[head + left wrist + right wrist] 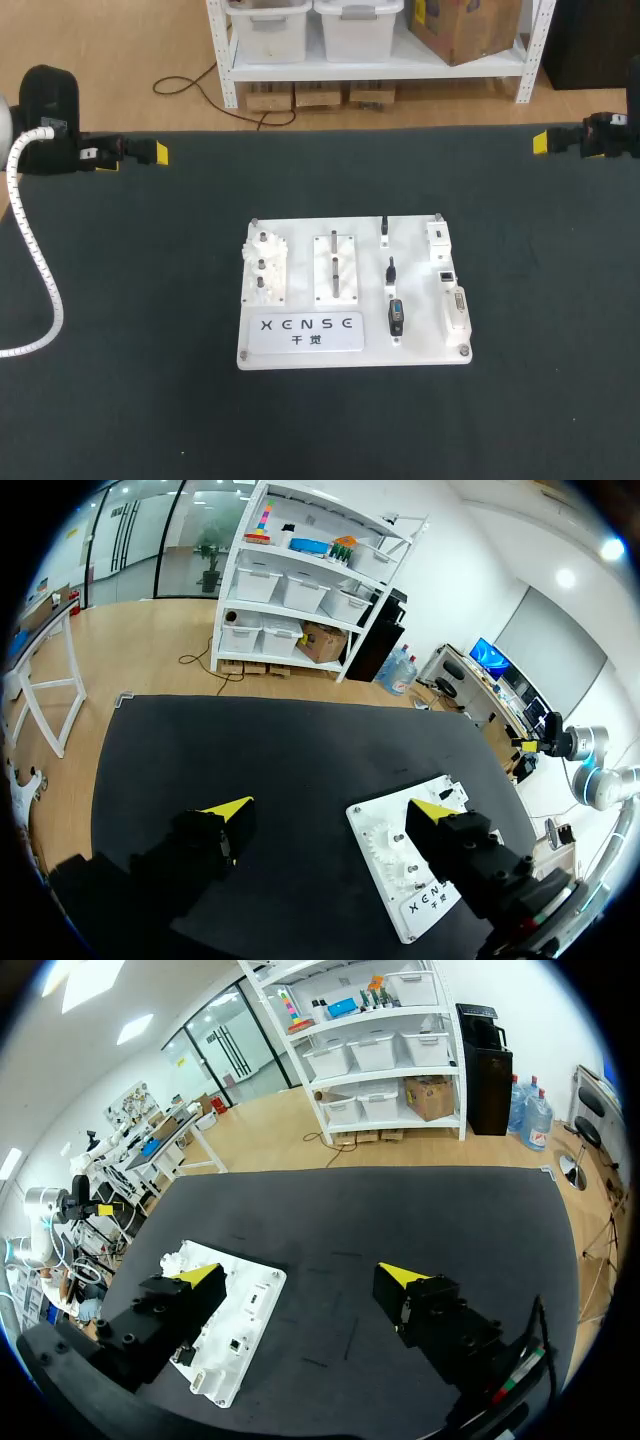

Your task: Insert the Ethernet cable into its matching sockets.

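Observation:
A white practice board [355,300] lies mid-table. It carries small black plugs with short leads [391,270] and, near its right edge, a small dark socket [446,274]. Which plug is the Ethernet one I cannot tell. My left gripper [150,153] hovers at the table's far left edge, well away from the board. My right gripper [545,142] hovers at the far right edge. In the left wrist view the gripper [332,810] stands wide open and empty, the board [400,870] ahead of it. The right gripper [300,1275] is also wide open and empty, the board [235,1330] below its left finger.
The board also holds white gears [264,265], a peg block [336,266], a white connector block [455,310] and a label plate [306,331]. A dark mat [150,400] covers the table around the board. My left arm's white ribbed hose [35,250] hangs over the mat's left edge.

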`<state>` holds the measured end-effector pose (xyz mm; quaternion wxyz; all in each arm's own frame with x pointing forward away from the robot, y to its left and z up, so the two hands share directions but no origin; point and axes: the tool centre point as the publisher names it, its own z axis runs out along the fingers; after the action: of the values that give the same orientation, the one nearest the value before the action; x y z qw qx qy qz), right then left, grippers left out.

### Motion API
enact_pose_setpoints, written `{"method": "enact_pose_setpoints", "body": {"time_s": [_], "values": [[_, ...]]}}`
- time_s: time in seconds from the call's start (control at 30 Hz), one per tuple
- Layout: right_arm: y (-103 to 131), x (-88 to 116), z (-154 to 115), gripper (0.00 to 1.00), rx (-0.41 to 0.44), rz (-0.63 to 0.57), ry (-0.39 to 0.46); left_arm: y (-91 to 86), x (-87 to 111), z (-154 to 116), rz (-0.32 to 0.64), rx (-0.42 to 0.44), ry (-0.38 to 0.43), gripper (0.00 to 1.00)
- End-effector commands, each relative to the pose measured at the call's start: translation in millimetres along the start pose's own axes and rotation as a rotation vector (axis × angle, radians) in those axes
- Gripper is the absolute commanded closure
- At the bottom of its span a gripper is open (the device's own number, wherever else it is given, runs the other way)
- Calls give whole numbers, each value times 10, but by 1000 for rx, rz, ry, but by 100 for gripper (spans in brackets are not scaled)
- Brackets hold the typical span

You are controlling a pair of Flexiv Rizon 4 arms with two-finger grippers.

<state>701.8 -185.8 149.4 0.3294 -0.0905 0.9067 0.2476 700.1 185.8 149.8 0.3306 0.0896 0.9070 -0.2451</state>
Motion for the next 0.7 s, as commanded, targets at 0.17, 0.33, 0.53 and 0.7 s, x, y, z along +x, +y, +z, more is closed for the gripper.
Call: {"method": "enact_pose_setpoints", "body": {"time_s": [0.17,0.33,0.53,0.7], "values": [[0,1,-4,0,0,0,0,-16,-13,2,-2,-9,6,0],[0,1,-4,0,0,0,0,-16,-13,2,-2,-9,6,0],[0,1,-4,0,0,0,0,-286,-84,116,247,112,-19,0],[0,1,-4,0,0,0,0,-669,-30,215,541,242,-39,0]]}}
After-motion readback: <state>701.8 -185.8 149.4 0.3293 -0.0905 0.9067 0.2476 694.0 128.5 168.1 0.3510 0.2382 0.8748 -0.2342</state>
